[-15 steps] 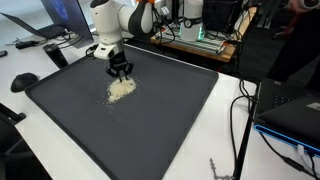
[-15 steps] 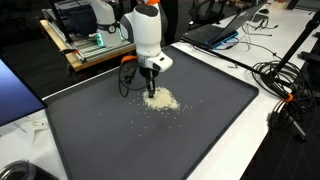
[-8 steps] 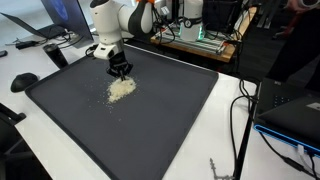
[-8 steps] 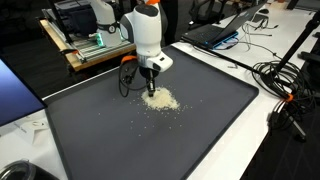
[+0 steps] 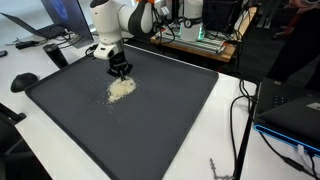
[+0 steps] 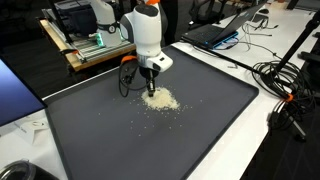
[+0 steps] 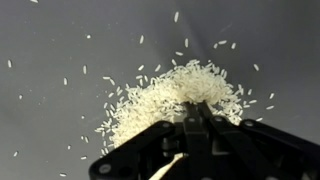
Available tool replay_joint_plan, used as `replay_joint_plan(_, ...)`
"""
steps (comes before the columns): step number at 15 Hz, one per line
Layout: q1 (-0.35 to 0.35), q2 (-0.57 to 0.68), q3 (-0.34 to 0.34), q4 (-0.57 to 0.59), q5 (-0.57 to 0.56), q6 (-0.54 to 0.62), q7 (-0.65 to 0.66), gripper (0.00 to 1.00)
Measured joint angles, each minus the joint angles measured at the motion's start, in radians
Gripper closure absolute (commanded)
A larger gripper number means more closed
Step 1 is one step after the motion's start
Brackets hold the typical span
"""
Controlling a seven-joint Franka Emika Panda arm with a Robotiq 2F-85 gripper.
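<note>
Gripper: the black 2-finger gripper (image 5: 121,74) of the white robot arm (image 5: 108,25) hangs pointing straight down, low over the mat. It shows in both exterior views (image 6: 150,88).
Jaws: pressed together, no gap between them. In the wrist view the gripper (image 7: 193,108) ends in 2 narrow dark tips side by side.
Grip: whether any grains are pinched between the fingers cannot be told.
Rice: a small heap of white rice grains (image 5: 121,88) (image 6: 160,100) lies on the mat right under and just in front of the gripper, in the mat's half nearer the robot base.
Contact: in the wrist view the closed tips sit at the near edge of the heap (image 7: 170,95). Whether they touch the grains or hover just above them is not clear.
Scatter: loose single rice grains (image 7: 176,17) lie spread around the heap, thinning out away from it.
Mat: a large dark grey textured mat (image 5: 150,125) covers most of the white table (image 5: 225,140), and the heap is the only pile on it (image 6: 190,140).
Surroundings: a black computer mouse (image 5: 23,81) rests beside the mat. An open dark laptop (image 6: 215,30) and a tangle of black cables (image 6: 285,85) sit off the mat's far side, and a wooden cart (image 6: 90,55) stands behind the arm.
</note>
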Motion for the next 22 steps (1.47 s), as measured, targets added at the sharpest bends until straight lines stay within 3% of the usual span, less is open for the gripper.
replay_joint_plan(1,0.0,0.0,0.0,0.0,-0.001,0.0,0.0,0.68)
replay_joint_plan(3,0.001,-0.001,-0.001,0.0,-0.005,0.0,0.001,0.64)
replay_joint_plan(12,0.002,-0.071,-0.005,-0.019,-0.008,0.0,0.03,0.01)
replay_joint_plan(22,0.007,-0.162,0.001,-0.1,0.032,-0.006,0.258,0.0)
